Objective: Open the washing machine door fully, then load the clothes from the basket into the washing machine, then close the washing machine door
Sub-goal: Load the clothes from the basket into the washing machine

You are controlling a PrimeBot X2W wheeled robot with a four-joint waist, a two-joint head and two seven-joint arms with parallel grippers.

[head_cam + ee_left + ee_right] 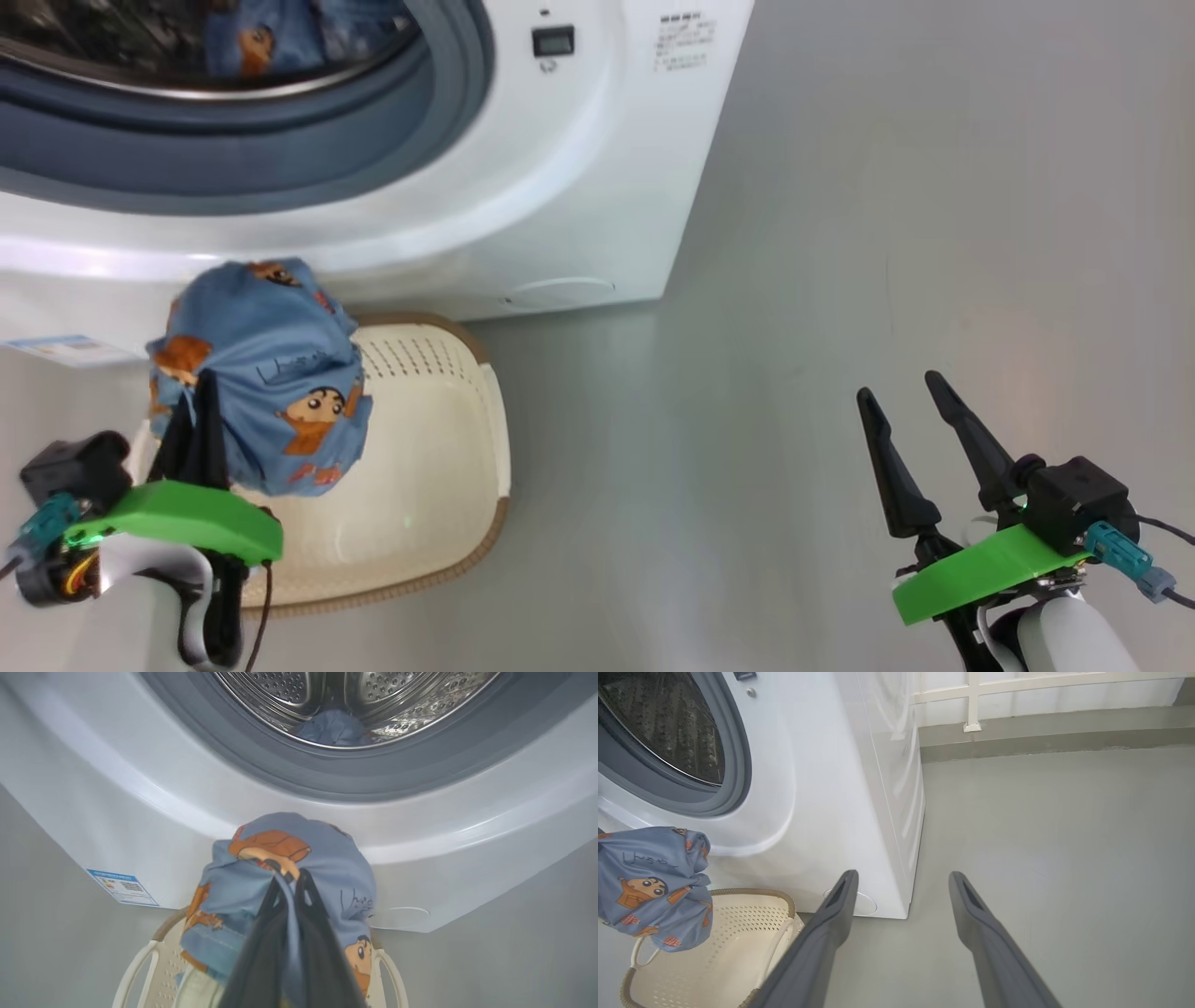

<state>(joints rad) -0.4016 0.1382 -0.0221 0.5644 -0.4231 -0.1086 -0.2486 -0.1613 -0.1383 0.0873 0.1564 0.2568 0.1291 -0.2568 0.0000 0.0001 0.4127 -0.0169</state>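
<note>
- Step in hand: loading. The left end effector [199, 411] is clamped on a clothes [266, 373] bundle, above the basket [448, 448] and below the washing machine [579, 140] opening.
- The right end effector [898, 385] is spread wide and empty, over the floor [840, 233].
- Next move, as judged: raise the bundle past the gasket [373, 774] into the drum [280, 690], then release.

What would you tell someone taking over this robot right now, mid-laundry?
Left hand: shut on a bundle of clothes, held above the basket, below the drum opening.
Right hand: open, empty, over the floor.
Done: the drum is exposed, and one blue piece lies in it.
Left: put this bundle in the washing machine, then close the door. The basket's visible part holds nothing else.
</note>
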